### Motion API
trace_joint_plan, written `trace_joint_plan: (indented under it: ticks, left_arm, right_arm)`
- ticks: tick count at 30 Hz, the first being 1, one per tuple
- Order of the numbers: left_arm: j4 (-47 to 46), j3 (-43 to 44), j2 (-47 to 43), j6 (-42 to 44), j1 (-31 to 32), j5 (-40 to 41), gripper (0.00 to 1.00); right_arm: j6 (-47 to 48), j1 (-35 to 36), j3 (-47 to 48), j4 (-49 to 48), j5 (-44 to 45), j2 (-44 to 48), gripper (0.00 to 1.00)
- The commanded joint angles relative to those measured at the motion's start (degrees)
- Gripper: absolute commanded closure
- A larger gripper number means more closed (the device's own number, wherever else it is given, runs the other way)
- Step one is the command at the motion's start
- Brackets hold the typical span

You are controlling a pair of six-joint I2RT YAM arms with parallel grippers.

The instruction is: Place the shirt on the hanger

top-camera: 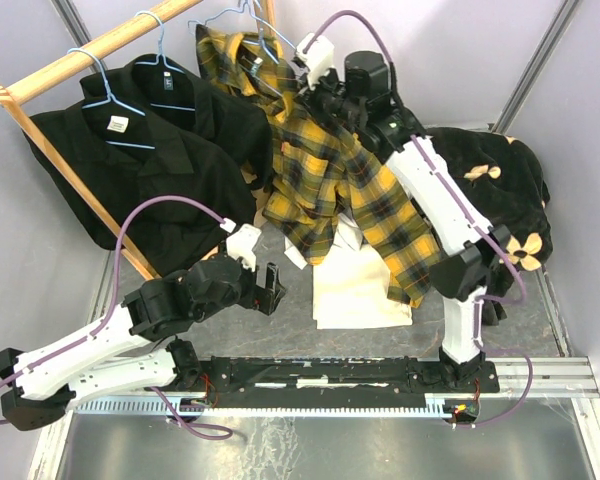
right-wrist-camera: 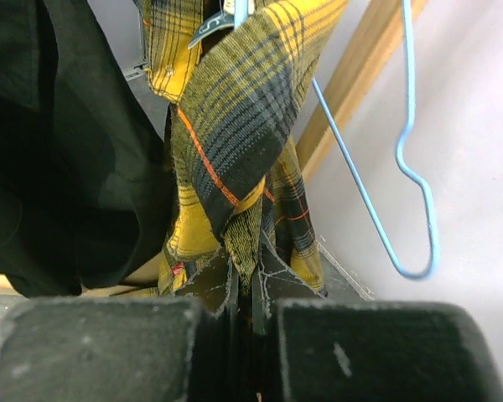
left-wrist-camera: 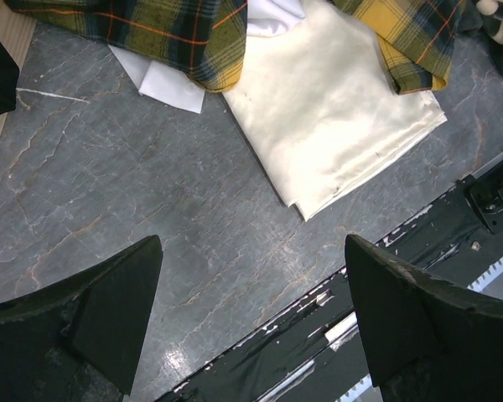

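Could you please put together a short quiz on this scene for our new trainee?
1. Missing word: the black shirts hang from a ___ rail.
2. What is the right tool pinching: A a black shirt, B the plaid shirt, or C the rail?
3. True or false: the left tool is shut.
Key: 1 wooden; 2 B; 3 false, it stands wide open above the table.
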State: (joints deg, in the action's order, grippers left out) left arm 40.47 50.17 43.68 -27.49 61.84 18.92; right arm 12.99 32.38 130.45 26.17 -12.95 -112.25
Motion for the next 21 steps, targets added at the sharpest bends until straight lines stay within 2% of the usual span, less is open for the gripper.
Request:
trace_joint_plan:
  ticks: [1, 8, 16, 18, 21]
  left_arm:
    - [-1.57, -0.29, -1.67, -2.93, 0.12, 0.19, 0.05]
    - [-2.43, -1.25, -2.65, -3.72, 0.09, -0.37, 0.05]
    - [-3.33, -2.01, -3.02, -4.25, 0.07, 0.09, 0.05]
    - [-2.98, -1.98, -3.55, -5.27, 0.09, 2.01, 0.06]
    - [0.89, -1.48, -5.81, -10.62, 0.15, 12.6, 0.06]
  right_arm:
    - [-1.68, 2.27, 11.54, -6.31, 4.38, -5.27, 1.0]
    - [-4.05, 4.61, 25.01, -11.65, 9.23, -16.21, 1.0]
    - [-6.84, 7.22, 28.16, -19.93, 13.92, -21.49, 1.0]
    - [-6.57, 7.68, 28.26, -20.58, 14.18, -21.88, 1.0]
    - [-6.07, 7.93, 25.74, -21.0, 13.69, -19.08, 1.0]
